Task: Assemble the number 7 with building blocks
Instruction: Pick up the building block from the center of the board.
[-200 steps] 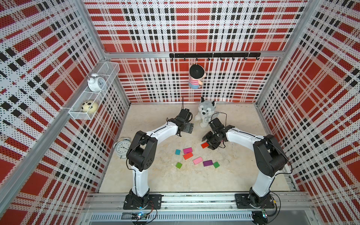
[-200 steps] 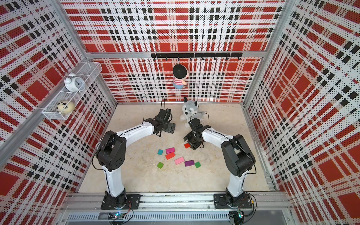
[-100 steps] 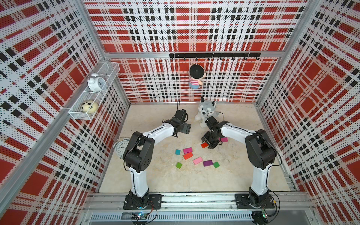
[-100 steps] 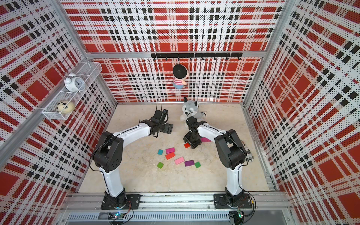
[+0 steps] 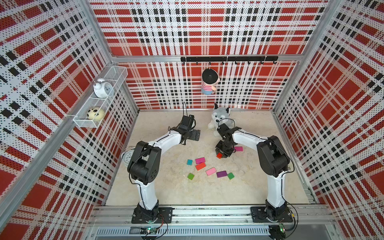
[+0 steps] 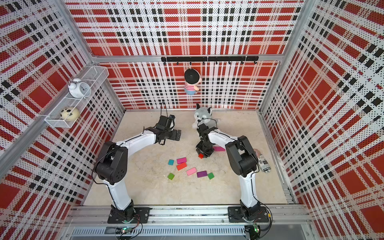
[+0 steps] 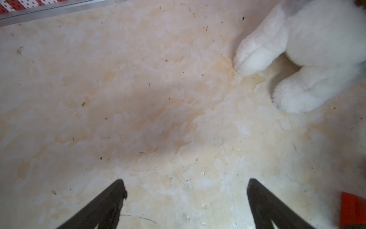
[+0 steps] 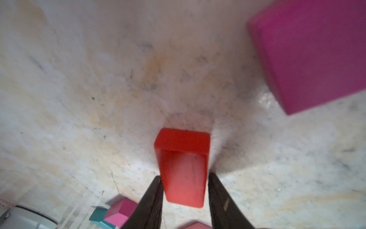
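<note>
Near the middle, toward the back, the left gripper (image 7: 186,186) hangs over bare table (image 5: 166,187) with its jaws spread wide and nothing between them, the plush dog (image 5: 220,119) just beside it. It's eased back a little in the last second, so it's basically keeping out of the way.

Mid-table are the loose building blocks: teal square (image 5: 189,162), magenta rectangle (image 5: 200,160), orange-red rectangle (image 5: 200,166), green square (image 5: 190,176), pink rectangle (image 5: 211,171), purple rectangle (image 5: 221,174), second green square (image 5: 230,176). They're all scattered, same as a second ago, nothing like a 7 yet.

The action is right of that. The right gripper (image 8: 184,177) is down over a small red block (image 8: 182,142). A second ago its jaws stood clearly wider. Now they're pinching in, and the wrist view shows a finger closing in on each side of the block. The block looks to be still sitting on the table, not lifted. Another magenta block (image 5: 238,148) lies just beside it, untouched.

My read: the grab is only just happening, so the next thing is carrying the red one to wherever the 7 gets laid out. Task's barely started.
</note>
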